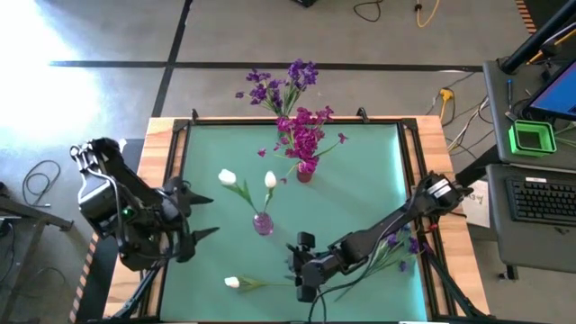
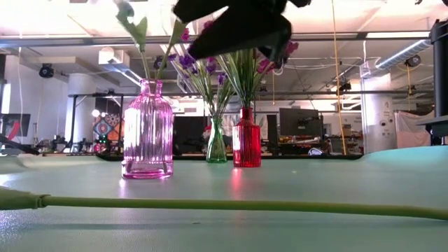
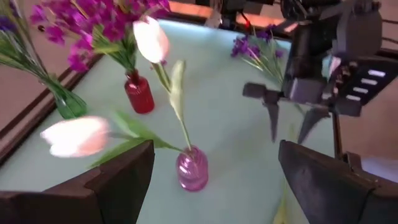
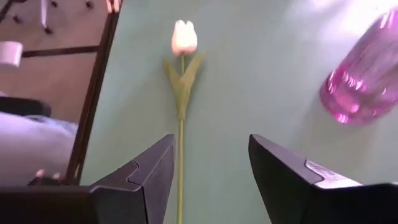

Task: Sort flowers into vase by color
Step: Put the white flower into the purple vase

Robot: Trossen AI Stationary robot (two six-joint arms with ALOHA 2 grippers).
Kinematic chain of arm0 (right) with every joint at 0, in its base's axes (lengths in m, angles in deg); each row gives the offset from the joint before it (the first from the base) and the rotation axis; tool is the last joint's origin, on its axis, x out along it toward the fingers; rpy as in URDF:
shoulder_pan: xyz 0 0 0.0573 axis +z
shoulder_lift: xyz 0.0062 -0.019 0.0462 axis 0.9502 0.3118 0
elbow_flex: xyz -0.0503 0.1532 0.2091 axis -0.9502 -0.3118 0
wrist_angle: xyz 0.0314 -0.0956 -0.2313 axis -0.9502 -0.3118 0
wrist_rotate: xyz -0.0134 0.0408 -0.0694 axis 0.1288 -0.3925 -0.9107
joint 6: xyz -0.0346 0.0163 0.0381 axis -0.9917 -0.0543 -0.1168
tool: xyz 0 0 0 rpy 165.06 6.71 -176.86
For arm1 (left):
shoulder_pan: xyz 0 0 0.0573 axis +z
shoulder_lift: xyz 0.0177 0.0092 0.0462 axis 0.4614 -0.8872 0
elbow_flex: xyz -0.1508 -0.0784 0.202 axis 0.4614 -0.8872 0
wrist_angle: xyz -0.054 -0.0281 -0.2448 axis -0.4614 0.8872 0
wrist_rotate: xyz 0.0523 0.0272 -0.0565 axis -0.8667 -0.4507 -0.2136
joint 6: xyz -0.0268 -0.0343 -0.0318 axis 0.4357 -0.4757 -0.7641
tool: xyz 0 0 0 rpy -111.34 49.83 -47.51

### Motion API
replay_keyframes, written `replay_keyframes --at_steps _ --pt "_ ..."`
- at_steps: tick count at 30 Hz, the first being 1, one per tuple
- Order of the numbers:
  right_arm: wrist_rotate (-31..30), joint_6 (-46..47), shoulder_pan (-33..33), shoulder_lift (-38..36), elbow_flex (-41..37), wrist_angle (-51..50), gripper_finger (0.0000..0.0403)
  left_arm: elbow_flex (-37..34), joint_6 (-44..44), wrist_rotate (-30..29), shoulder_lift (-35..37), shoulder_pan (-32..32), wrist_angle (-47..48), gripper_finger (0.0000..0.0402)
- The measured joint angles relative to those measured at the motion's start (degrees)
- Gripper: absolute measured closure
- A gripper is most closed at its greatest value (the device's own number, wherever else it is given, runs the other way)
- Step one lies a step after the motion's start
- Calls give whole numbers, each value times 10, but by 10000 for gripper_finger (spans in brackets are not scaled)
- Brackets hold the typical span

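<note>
One white tulip lies flat on the green table mat near the near edge; its bud and long stem show in the right wrist view, and the stem in the low view. My right gripper hovers open above that stem, its fingers on either side without touching. A pink vase holds two white tulips. A red vase holds magenta flowers and a green vase holds purple ones. My left gripper waits open to the left of the pink vase.
A few loose purple flowers lie on the mat under my right arm, near the right edge. The three vases stand in the mat's middle and far part. A wooden rim frames the mat. A desk with a keyboard stands to the right.
</note>
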Motion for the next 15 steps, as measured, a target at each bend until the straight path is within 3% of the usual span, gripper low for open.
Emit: replay_keyframes --at_steps 5,15 --pt "-45 -28 1 7 0 20 207 -3 -28 30 -25 -9 2 66" --pt "-46 -63 -1 32 0 80 205 -4 -99 35 -69 -51 47 66"
